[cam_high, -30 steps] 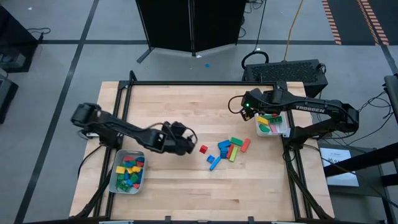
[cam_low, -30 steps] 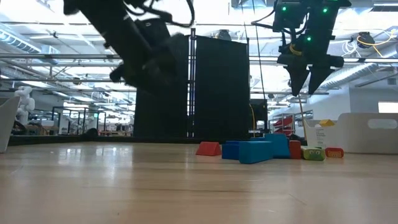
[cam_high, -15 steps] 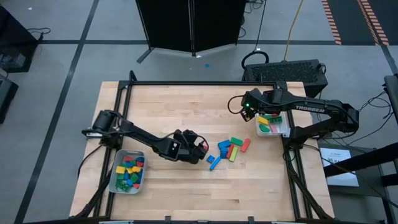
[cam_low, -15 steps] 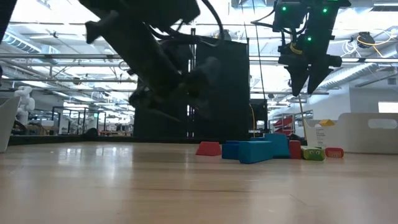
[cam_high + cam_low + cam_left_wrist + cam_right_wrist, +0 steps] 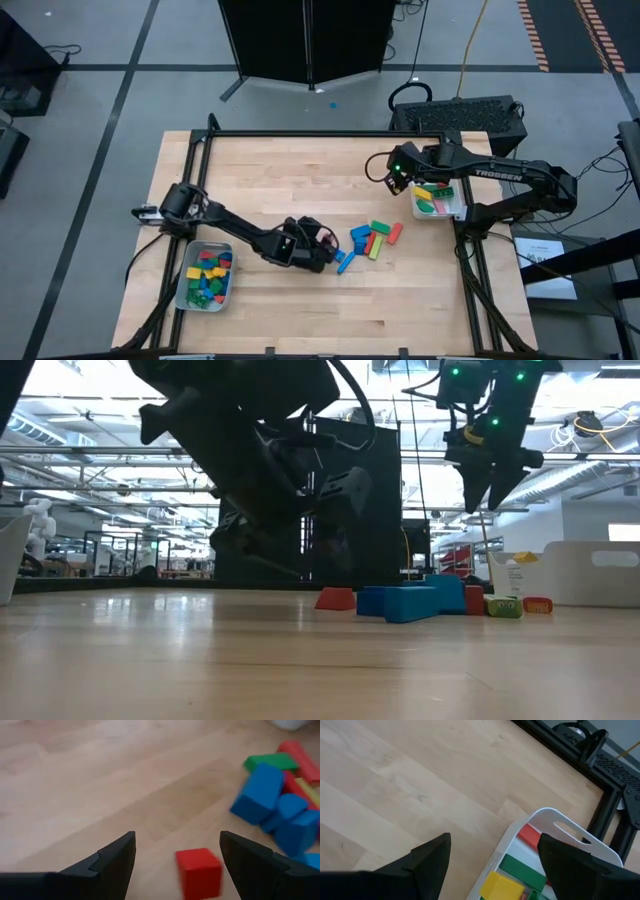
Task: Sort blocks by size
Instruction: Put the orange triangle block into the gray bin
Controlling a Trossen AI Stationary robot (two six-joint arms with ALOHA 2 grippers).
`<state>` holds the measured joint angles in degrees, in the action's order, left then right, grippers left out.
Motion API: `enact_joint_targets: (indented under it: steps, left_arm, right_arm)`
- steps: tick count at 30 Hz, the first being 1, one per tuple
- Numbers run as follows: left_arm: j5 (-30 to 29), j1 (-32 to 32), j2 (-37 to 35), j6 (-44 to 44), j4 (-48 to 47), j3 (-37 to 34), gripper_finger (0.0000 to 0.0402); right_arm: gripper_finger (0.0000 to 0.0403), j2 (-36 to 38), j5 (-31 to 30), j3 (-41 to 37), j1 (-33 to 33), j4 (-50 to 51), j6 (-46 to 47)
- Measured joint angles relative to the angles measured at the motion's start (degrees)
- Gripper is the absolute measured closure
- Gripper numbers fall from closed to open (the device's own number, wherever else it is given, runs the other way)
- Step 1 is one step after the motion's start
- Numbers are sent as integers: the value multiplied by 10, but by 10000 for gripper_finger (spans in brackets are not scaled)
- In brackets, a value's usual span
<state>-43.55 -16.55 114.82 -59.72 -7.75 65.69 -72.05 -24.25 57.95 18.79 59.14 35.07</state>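
Note:
A small red cube (image 5: 199,870) lies flat on the wooden table (image 5: 280,170). My left gripper (image 5: 177,840) is open just above it, one finger on either side and neither touching. In the high view that gripper (image 5: 322,250) covers the cube; the low view shows the cube (image 5: 335,599) at the left end of the loose blocks (image 5: 372,240). The blue, green, red and yellow blocks (image 5: 270,800) lie in a heap just past the cube. My right gripper (image 5: 385,172) hangs open high over the table, beside the white tray (image 5: 560,827).
A tray (image 5: 205,275) of short coloured cubes stands near the front left corner. The white tray (image 5: 438,200) at the right edge holds longer green, red and yellow bars. A black frame (image 5: 330,133) runs round the table, and bare wood (image 5: 280,170) lies behind the heap.
My left gripper has swung from the table's middle left toward the right and near edges and come down over the red cube, its fingers still open. My right gripper has stayed in place, its wrist rolling slightly.

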Motion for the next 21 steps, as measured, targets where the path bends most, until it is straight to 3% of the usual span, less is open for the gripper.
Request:
enact_joint_targets:
  steps: [13, 21]
  left_arm:
    - [-5, -23, 52, -30, 35, -1, 114]
    - [-38, -25, 99, -42, 74, 3, 114]
  right_arm:
    - [112, 0, 0, 0, 0, -22, -14]
    - [112, 0, 1, 0, 0, -25, -17]
